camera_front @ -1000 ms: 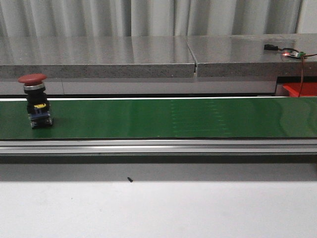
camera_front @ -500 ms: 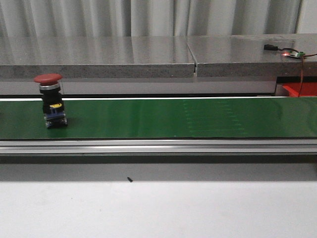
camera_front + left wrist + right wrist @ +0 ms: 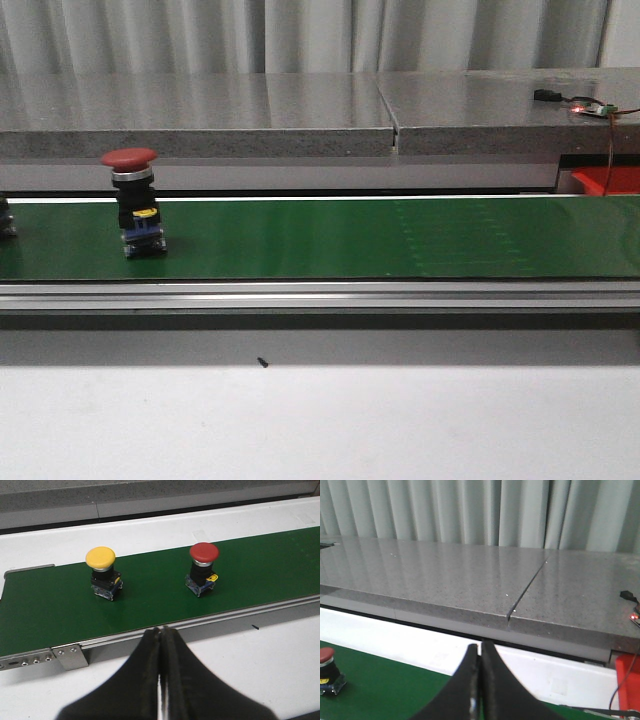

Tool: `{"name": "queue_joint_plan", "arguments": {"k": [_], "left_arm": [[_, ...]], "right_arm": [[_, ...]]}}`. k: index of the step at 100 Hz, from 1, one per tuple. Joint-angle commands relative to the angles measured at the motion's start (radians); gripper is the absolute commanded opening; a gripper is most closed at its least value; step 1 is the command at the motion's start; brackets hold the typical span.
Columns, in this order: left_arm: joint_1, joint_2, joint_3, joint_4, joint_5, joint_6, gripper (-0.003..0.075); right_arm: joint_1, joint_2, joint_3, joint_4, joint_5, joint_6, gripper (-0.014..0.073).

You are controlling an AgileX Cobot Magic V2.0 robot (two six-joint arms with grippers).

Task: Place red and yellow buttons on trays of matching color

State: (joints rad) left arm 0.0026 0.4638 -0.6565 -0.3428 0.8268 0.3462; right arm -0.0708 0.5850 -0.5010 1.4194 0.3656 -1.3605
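On the belt: red button (image 3: 133, 203) stands upright on the green conveyor (image 3: 330, 240), left part of the front view, cap up.
Yellow button: (image 3: 103, 573) upright on the same belt, beside the red one near the belt's end bracket in the left wrist view; front view catches only a sliver at the left edge.
Why upright: both sit on their bases with mushroom caps on top, so I judge a grab from above on the body under the cap is the way in.
Left tool: (image 3: 161, 632) fingers pressed together, gripping nothing, parked over the white bench (image 3: 320, 420) on the near side of the belt, aimed between the two buttons.
Right tool: (image 3: 480, 650) also closed and empty, facing the grey stone slab (image 3: 470, 585) behind the belt; red button just at its view's edge.
Trays: red tray (image 3: 608, 180) partly visible far right behind the belt; I can't see a yellow tray.
Progress: nothing picked yet.
Risk: tipping a button with a closed tool.
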Motion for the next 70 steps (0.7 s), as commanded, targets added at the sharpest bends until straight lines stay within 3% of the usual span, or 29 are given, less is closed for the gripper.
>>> {"name": "queue_joint_plan", "arguments": {"k": [1, 13, 22, 30, 49, 57, 70], "left_arm": [[-0.007, 0.006, -0.027, -0.029, -0.065, 0.001, -0.0019], [-0.007, 0.006, -0.027, -0.029, -0.065, 0.001, -0.0019], [-0.007, 0.006, -0.027, -0.029, -0.065, 0.001, -0.0019], [-0.007, 0.006, -0.027, -0.029, -0.065, 0.001, -0.0019], [-0.007, 0.006, -0.027, -0.029, -0.065, 0.001, -0.0019], [-0.007, 0.006, -0.027, -0.029, -0.065, 0.001, -0.0019], [-0.007, 0.006, -0.027, -0.029, -0.065, 0.001, -0.0019]], "right_arm": [[0.021, 0.042, -0.110, -0.249, 0.011, 0.297, -0.0057], [0.057, 0.129, -0.240, -0.641, 0.109, 0.679, -0.0055], [0.098, 0.204, -0.333, -0.785, 0.196, 0.831, -0.0029], [0.139, 0.273, -0.396, -0.836, 0.253, 0.862, 0.0057], [0.256, 0.428, -0.494, -0.845, 0.276, 0.863, 0.0390], [0.308, 0.490, -0.533, -0.863, 0.276, 0.875, 0.0444], [0.384, 0.596, -0.602, -0.947, 0.277, 0.959, 0.0449]]}}
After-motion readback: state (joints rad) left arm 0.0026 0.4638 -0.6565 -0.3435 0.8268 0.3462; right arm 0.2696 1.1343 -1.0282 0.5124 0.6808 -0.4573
